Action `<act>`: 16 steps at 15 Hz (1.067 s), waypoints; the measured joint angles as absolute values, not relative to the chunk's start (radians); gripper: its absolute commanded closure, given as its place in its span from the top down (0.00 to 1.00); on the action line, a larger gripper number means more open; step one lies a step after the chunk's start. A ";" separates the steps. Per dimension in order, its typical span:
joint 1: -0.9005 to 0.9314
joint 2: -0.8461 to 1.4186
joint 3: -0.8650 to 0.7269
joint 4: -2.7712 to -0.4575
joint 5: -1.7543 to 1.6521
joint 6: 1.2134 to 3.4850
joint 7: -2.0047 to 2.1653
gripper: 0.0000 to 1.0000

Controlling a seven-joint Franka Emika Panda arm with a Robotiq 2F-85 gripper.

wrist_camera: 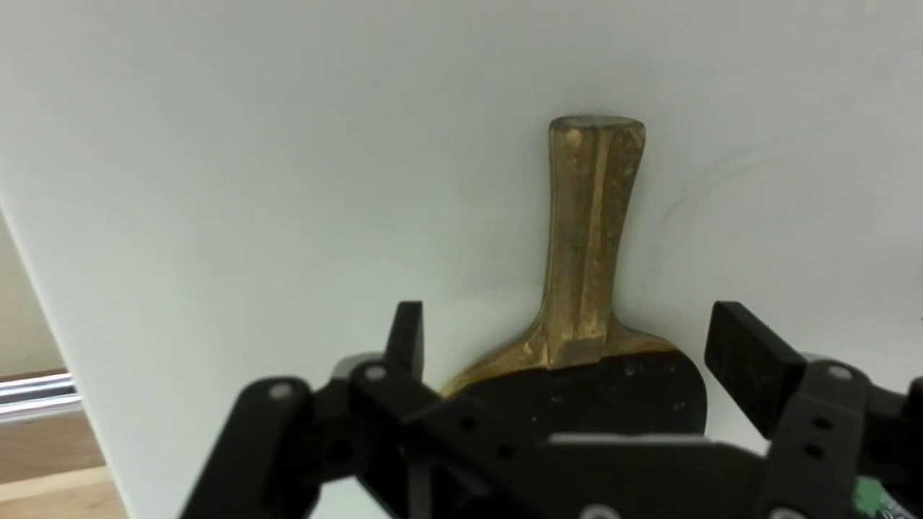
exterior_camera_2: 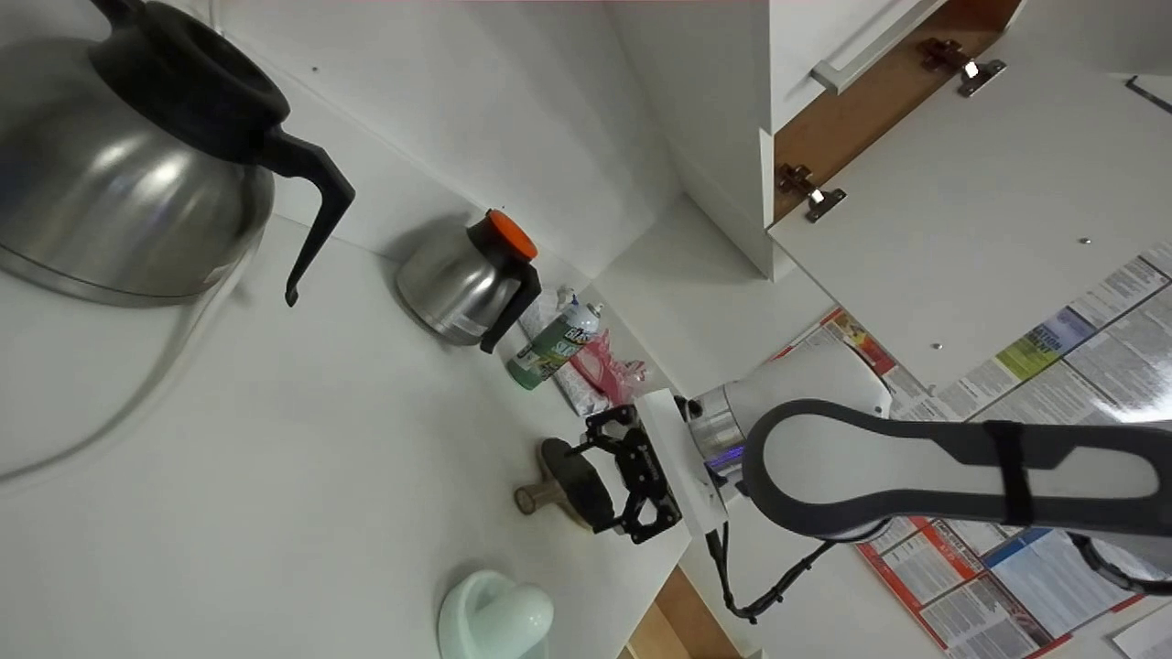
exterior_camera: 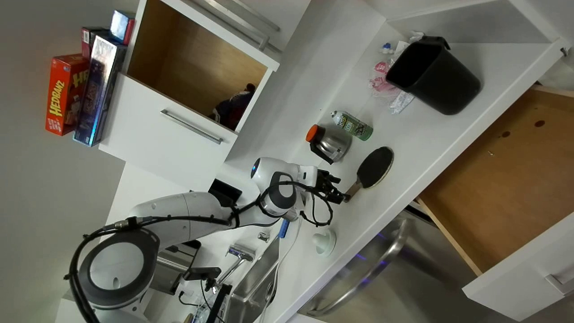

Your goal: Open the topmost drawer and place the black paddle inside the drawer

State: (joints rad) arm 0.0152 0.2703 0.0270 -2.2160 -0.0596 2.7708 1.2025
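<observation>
Open drawer [exterior_camera: 506, 188], paddle [exterior_camera: 376, 167] outside on counter [exterior_camera: 412, 146]

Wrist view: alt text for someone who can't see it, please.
Open pincer over the black paddle on a white counter, fingers to either side in the picture. The wooden handle points up the image; the pincer partly hides the black head. At lower left, past the counter's edge, wood of the open drawer shows.
</observation>
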 measured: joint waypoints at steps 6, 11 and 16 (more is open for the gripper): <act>0.056 0.363 -0.012 -2.110 -0.023 2.702 1.201 1.00; 0.061 0.433 -0.021 -2.011 0.012 2.629 1.179 1.00; 0.062 0.496 -0.021 -1.921 0.029 2.535 1.159 0.58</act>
